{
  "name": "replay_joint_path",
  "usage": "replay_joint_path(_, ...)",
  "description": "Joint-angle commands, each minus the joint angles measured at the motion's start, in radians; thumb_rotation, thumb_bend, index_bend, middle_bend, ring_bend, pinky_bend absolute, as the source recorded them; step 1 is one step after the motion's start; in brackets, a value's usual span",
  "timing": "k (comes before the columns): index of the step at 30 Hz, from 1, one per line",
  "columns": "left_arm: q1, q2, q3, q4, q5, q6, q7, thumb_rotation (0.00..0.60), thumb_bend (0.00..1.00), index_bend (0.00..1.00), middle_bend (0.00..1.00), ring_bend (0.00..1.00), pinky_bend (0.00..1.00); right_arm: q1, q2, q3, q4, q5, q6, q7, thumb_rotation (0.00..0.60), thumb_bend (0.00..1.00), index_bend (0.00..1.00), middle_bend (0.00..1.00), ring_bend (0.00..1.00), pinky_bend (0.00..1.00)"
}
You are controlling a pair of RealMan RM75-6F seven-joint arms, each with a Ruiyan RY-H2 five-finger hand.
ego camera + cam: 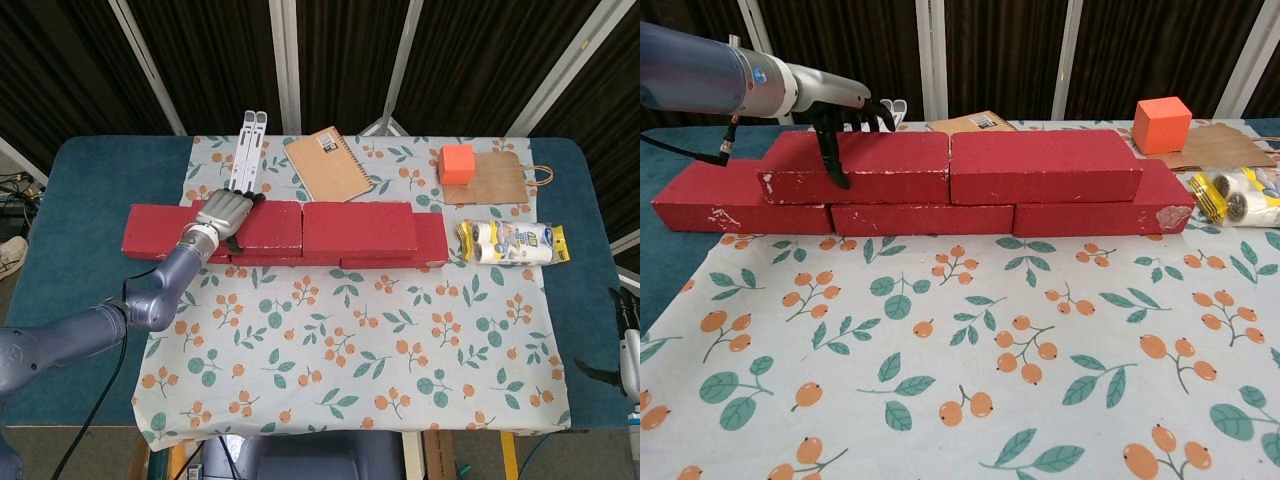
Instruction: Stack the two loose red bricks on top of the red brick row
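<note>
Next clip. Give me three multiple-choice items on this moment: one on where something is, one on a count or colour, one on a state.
1. Where is the orange cube?
A. On the paper bag
B. On the notebook
C. On the brick row

2. How many red bricks lie in the upper layer?
A. One
B. Two
C. Four

3. What is the left hand doing?
A. Hovering beside the table
B. Holding the notebook
C. Letting go of the upper left brick

Answers:
1 A: the head view shows the cube on the bag's left end.
2 B: the upper left brick and the upper right brick sit end to end on the bottom row.
3 C: the fingers are opening over its top and front face.
</note>
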Motion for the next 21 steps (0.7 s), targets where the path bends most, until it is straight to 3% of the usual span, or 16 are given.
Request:
replay_joint_path(1, -0.001, -0.003, 0.002, 0.004, -0.001, -0.001, 0.003, 0.600, 0.00, 0.09, 0.13, 0.13, 0.23, -0.001, 0.000, 0.001, 0.000, 0.002, 0.000, -0.001, 0.600, 0.00, 0.00, 0.04, 0.00, 0.00)
replay_joint_path(11, -0.011, 0.001, 0.010, -0.002, -0.023, -0.004, 0.019, 0.600, 0.00, 0.03, 0.03, 0.01, 0.17, 0.000, 0.000, 0.002, -0.005, 0.008, -0.002, -0.008, 0.600, 0.00, 0.00, 0.04, 0.00, 0.00)
replay_joint_path(21, -0.036, 0.025, 0.032, -0.034, -0.077, -0.006, 0.053, 0.600, 0.00, 0.00, 0.00, 0.00, 0.14, 0.000, 0.002, 0.003, -0.011, 0.017, -0.005, -0.014, 0.600, 0.00, 0.00, 0.04, 0.00, 0.00)
